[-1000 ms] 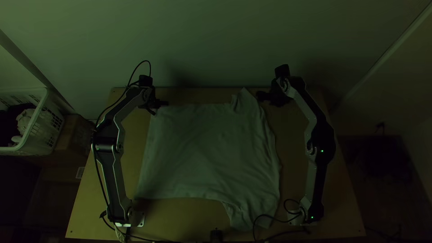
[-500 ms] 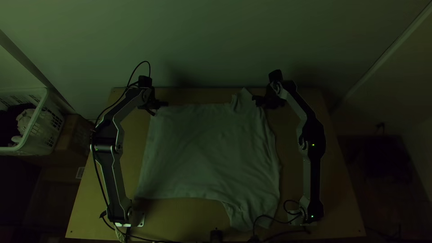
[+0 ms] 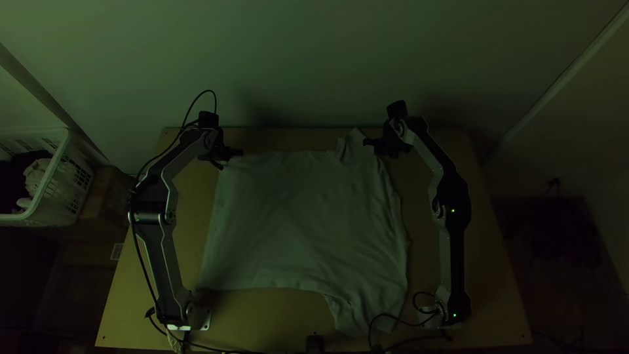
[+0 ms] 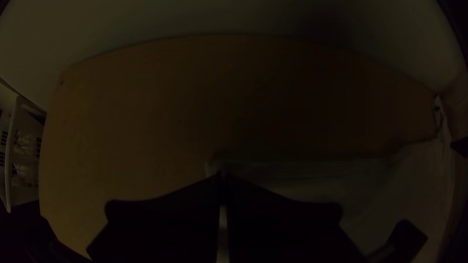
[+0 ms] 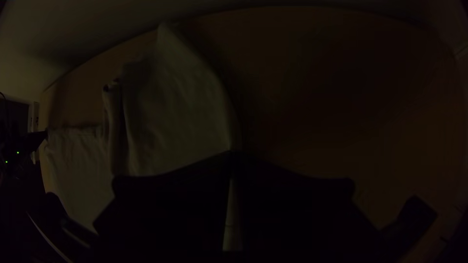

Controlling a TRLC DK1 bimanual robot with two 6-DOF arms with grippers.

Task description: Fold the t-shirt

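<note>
The pale t-shirt (image 3: 301, 216) lies spread on the table, its hem towards the left arm, one sleeve at the back and the other near the front edge. At the shirt's back left corner is my left gripper (image 3: 229, 157); in the left wrist view the gripper (image 4: 223, 176) is shut on that corner. My right gripper (image 3: 375, 145) stands beside the back sleeve (image 3: 356, 145). In the right wrist view the gripper (image 5: 234, 156) has its tips together on the shirt's edge, with cloth showing in the slit between the fingers.
A white basket (image 3: 63, 177) holding cloth stands left of the table (image 3: 262, 321). A wall rises behind the back edge. Black cables (image 3: 386, 316) cross the front edge, one over the near sleeve.
My right gripper has moved left and slightly towards the table's front, up to the back sleeve. My left gripper has shifted very slightly left. The shirt lies much as before.
</note>
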